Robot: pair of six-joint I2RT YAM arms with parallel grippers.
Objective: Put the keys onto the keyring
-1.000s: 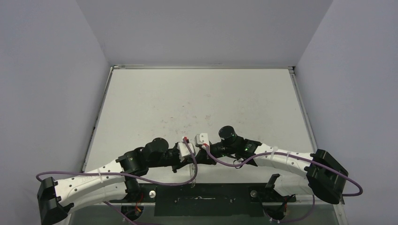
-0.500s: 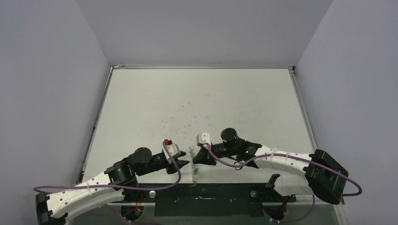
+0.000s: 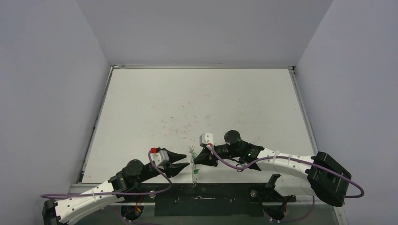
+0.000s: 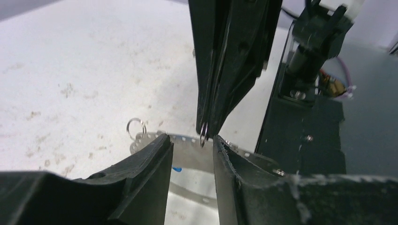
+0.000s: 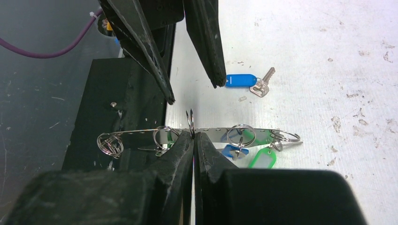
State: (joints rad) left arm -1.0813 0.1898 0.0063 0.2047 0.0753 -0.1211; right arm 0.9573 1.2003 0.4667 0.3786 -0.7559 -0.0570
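Observation:
The keyring (image 5: 220, 132), a thin silvery hoop seen edge-on, hangs just above the table's near edge. My right gripper (image 5: 193, 135) is shut on a small split ring on its rim. Under the hoop dangle a green key (image 5: 263, 158) and a blue key (image 5: 231, 152). Another blue key (image 5: 246, 82) lies flat on the table behind it. My left gripper (image 4: 190, 140) is open, its fingers on either side of the pinched spot but a little back from the hoop, holding nothing. In the top view it (image 3: 187, 159) sits just left of the keyring (image 3: 192, 152).
A black base plate (image 3: 206, 197) runs along the near edge right under the hoop. The scuffed white table (image 3: 197, 103) stretches away to grey walls on three sides. Purple cables loop off both wrists.
My left gripper has opened and pulled back to the left, away from the right gripper. The keyring now shows between them. The right gripper has stayed shut, shifting slightly.

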